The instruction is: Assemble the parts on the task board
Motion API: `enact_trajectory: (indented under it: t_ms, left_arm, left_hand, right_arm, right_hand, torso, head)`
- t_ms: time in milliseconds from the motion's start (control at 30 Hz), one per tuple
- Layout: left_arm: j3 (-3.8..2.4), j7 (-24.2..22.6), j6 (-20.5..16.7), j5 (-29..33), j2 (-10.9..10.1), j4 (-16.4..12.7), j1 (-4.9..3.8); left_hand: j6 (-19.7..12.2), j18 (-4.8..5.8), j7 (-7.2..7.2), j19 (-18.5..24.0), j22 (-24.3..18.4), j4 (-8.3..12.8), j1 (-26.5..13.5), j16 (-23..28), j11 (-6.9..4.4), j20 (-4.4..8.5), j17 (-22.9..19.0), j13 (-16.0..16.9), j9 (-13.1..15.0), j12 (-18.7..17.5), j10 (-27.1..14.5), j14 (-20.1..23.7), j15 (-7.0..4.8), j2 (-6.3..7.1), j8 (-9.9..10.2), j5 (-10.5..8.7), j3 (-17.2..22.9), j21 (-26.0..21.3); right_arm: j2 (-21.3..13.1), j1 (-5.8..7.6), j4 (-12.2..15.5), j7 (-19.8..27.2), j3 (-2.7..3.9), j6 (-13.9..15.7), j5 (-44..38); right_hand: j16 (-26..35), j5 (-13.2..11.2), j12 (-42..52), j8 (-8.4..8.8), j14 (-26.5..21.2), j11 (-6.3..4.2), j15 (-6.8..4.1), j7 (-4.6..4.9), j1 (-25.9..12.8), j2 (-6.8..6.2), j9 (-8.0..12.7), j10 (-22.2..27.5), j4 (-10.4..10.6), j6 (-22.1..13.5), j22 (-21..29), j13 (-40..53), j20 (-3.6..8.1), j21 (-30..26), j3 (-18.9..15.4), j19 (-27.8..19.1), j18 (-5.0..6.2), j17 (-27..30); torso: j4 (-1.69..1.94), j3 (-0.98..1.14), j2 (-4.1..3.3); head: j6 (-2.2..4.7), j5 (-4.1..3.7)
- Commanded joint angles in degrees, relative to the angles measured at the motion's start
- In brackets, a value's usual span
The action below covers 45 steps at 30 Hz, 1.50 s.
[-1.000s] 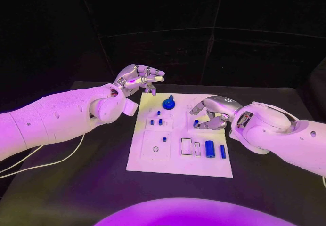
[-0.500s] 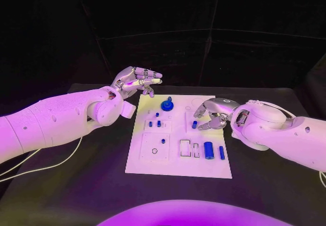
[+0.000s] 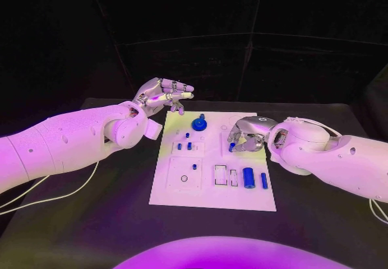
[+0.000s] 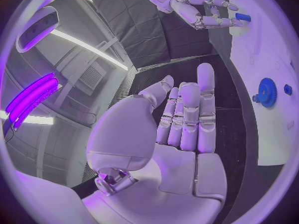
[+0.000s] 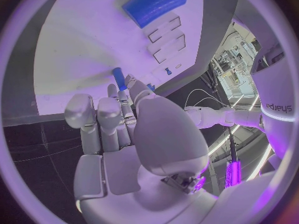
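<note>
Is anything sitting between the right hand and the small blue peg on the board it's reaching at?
Nothing visible does. The right hand is over the task board, and in the right wrist view its fingertips are at the blue peg; whether they grip it is unclear. The left hand is raised off the board's far left corner.

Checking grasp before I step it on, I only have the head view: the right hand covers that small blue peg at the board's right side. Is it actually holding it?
Observer: Unclear. In the right wrist view the right hand has its fingertips at the small blue peg, which sticks out past them toward the task board.
Operator: Left hand carrying anything?
Observer: No. The left wrist view shows the left hand with a bare palm and fingers straight, side by side.
Operator: Is it over the board?
Observer: Beside it. In that view the blue gear lies off to the side of the fingers.
</note>
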<state>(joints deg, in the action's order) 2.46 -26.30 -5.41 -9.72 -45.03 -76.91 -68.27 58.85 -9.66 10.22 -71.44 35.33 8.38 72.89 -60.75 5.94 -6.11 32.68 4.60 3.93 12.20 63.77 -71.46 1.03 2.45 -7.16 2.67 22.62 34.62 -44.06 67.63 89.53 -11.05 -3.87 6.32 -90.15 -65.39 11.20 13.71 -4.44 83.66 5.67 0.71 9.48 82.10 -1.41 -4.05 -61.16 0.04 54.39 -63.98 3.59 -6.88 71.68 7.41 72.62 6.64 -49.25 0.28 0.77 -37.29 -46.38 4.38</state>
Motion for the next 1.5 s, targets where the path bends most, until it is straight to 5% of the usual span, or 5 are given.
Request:
enact_trajectory:
  t_ms: [33, 533, 1033, 1500]
  left_arm:
    - [-0.06, -0.15, 0.66, 0.3, 0.08, -0.02, -0.1]
    - [-0.06, -0.05, 0.67, 0.3, 0.09, 0.06, -0.1]
    - [-0.06, -0.04, 0.77, 0.3, 0.09, 0.16, -0.1]
    - [-0.05, 0.06, 0.9, 0.3, 0.04, 0.4, -0.09]
  left_hand:
    - [-0.4, -0.73, 0.08, 0.31, -0.07, 0.0, 0.06, 0.31, 0.03, -0.28, -0.07, 0.07, -0.08, 0.29, -0.27, 0.45, -0.13, -0.02, -0.23, 0.26, -0.4, -0.19]
    - [-0.54, -0.75, 0.12, 0.31, -0.2, 0.0, 0.22, 0.34, 0.07, -0.32, -0.26, 0.08, -0.06, 0.52, -0.51, 0.62, -0.1, -0.13, -0.29, 0.26, -0.55, -0.36]
    - [-0.54, -0.75, 0.12, 0.31, -0.2, 0.0, 0.22, 0.34, 0.07, -0.32, -0.26, 0.08, -0.06, 0.52, -0.51, 0.62, -0.1, -0.13, -0.29, 0.26, -0.55, -0.36]
    - [-0.54, -0.75, 0.12, 0.31, -0.2, 0.0, 0.22, 0.34, 0.07, -0.32, -0.26, 0.08, -0.06, 0.52, -0.51, 0.62, -0.1, -0.13, -0.29, 0.26, -0.55, -0.36]
  right_arm:
    - [0.39, 0.03, -0.45, 0.27, 0.02, -2.3, -0.83]
    - [1.83, -0.4, -2.34, -0.55, -0.01, -3.8, -1.72]
    - [1.46, -0.81, -1.95, -0.58, -0.02, 7.16, -1.89]
    - [-2.15, -0.78, 3.89, 0.43, 0.06, 10.76, 4.26]
  right_hand:
    - [-0.57, -0.35, -0.54, -0.15, 0.75, -0.14, -0.12, 0.08, 0.1, 0.37, 0.0, -0.72, 0.13, 0.66, -0.68, -0.08, 0.05, 0.55, 0.61, 0.56, -0.81, -0.56]
    - [-1.85, -0.52, -2.7, -0.08, 0.63, -0.27, -0.23, 0.1, 0.13, -0.02, 0.03, -2.82, 0.5, 2.82, -2.1, -0.04, 0.2, 1.72, 3.47, 1.19, -1.07, -1.44]
    - [-5.13, -2.7, -3.46, -1.41, 1.2, -1.76, -1.37, -1.28, 0.1, 1.04, -0.29, -8.58, 1.16, 8.03, -7.45, 0.42, 1.16, 5.79, 9.0, 4.53, -2.17, -4.96]
    - [-5.38, -2.61, -3.97, -1.46, 1.13, -2.0, -1.54, -1.5, -0.25, 0.56, -0.26, -9.37, 1.22, 8.66, -7.83, 0.45, 1.34, 6.08, 10.1, 4.64, -2.24, -5.0]
  torso:
    - [-0.01, 0.02, 0.03]
    - [0.0, 0.02, 0.04]
    - [-0.01, 0.0, 0.08]
    - [-0.04, -0.02, 0.09]
  head:
    - [-0.13, 0.03]
    - [-0.32, 0.05]
    - [-0.42, 0.03]
    - [-0.35, 0.12]
